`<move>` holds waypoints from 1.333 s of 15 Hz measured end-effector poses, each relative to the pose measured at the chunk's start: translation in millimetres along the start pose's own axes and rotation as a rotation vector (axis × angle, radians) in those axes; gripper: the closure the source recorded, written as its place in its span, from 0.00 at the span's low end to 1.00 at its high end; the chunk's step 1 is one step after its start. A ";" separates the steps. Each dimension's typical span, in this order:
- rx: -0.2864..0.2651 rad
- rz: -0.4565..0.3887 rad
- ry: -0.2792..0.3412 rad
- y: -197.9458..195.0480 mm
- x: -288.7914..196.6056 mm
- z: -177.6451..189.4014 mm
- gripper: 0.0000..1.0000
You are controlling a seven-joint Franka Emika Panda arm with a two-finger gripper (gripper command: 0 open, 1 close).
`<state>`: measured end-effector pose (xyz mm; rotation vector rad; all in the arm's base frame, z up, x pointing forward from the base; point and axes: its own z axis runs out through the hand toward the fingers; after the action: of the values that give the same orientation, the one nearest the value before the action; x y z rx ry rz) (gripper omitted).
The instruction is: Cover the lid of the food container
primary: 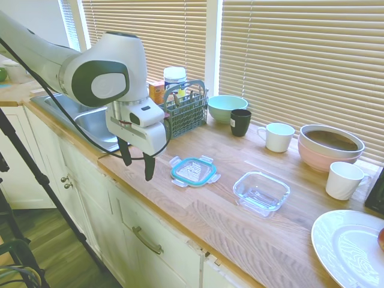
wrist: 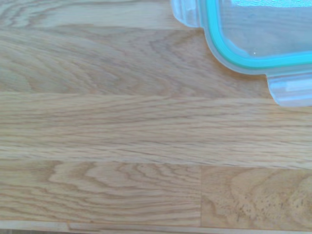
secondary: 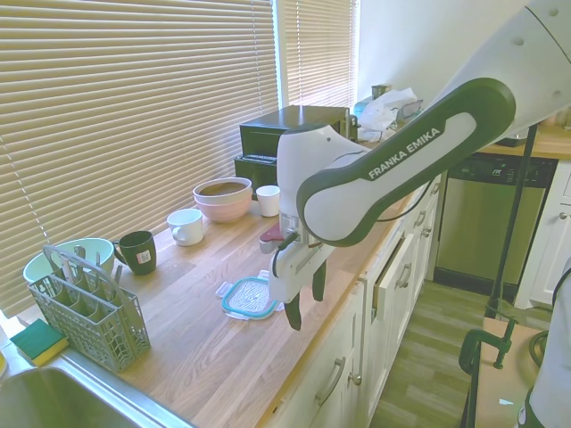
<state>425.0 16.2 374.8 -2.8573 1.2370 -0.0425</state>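
The lid point(primary: 194, 170), clear with a teal rim seal and snap tabs, lies flat on the wooden counter point(primary: 240, 222) near its front edge. It also shows as the lid point(secondary: 249, 296) in the second exterior view, and a corner of the lid point(wrist: 253, 34) appears in the wrist view. The clear food container point(primary: 261, 192) stands open on the counter, to the lid's right in the first exterior view. My gripper point(primary: 137, 166) hangs above the counter's front edge, left of the lid, open with nothing between its black fingers. In the second exterior view the gripper point(secondary: 305, 303) hides the container.
A grey cutlery basket point(primary: 185, 111) stands behind the gripper beside the sink point(primary: 90, 120). Along the back are a mint bowl point(primary: 227, 108), a black mug point(primary: 240, 122), a white mug point(primary: 278, 137), stacked bowls point(primary: 330, 147) and another white mug point(primary: 344, 180). A white plate point(primary: 351, 249) lies front right.
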 end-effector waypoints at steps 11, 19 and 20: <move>-0.091 0.015 0.139 -53.0 31.1 0.0 0.00; -0.179 -0.060 0.239 -126.5 49.4 37.4 0.00; -0.188 -0.063 0.253 -132.3 52.0 38.7 0.00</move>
<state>558.3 69.4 341.7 -3.1326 1.2509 -0.3146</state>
